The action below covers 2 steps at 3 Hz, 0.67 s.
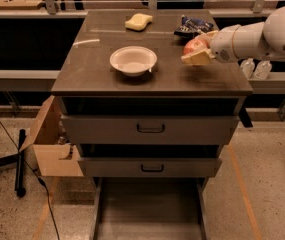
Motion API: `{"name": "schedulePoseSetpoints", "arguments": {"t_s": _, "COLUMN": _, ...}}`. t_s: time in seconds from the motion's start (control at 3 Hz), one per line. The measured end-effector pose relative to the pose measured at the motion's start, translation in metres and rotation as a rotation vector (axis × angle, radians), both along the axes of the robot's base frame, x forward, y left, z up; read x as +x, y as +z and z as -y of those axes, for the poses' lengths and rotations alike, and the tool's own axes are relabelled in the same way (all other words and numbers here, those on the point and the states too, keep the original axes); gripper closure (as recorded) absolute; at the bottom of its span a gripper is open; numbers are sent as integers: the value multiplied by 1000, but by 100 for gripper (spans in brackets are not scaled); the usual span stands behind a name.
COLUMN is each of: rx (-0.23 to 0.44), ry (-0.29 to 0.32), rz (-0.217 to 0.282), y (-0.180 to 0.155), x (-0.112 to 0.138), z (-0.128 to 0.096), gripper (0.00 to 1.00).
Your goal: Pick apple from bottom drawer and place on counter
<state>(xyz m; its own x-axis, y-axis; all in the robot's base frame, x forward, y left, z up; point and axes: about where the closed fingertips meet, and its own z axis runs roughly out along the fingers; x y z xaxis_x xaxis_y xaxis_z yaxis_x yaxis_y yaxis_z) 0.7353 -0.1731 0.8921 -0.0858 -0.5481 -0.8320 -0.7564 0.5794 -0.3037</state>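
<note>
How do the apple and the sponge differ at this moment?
The apple is red and round; the sponge is pale yellow and blocky. The end effector is releasing the apple at the counter's right side; the sponge lies free near the back edge. Both are smaller than the white bowl.

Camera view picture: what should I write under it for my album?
The gripper releases the apple over the counter, right of a bowl; the bottom drawer stands open.

The single camera stands in front of the worktop [92, 76], raised above it and tilted down at middling range. It faces the drawer fronts beneath, and the frame's lower edge cuts the open bottom drawer [149, 209]. The gripper [196, 52], releasing the apple [193, 45], hangs over the worktop's right side.
</note>
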Motion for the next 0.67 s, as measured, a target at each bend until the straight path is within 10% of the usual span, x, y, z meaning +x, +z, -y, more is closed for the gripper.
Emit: {"name": "schedulePoseSetpoints", "arguments": {"t_s": 0.67, "rx": -23, "ry": 47, "rz": -104, "y": -21, "x": 11, "z": -8, "gripper": 0}}
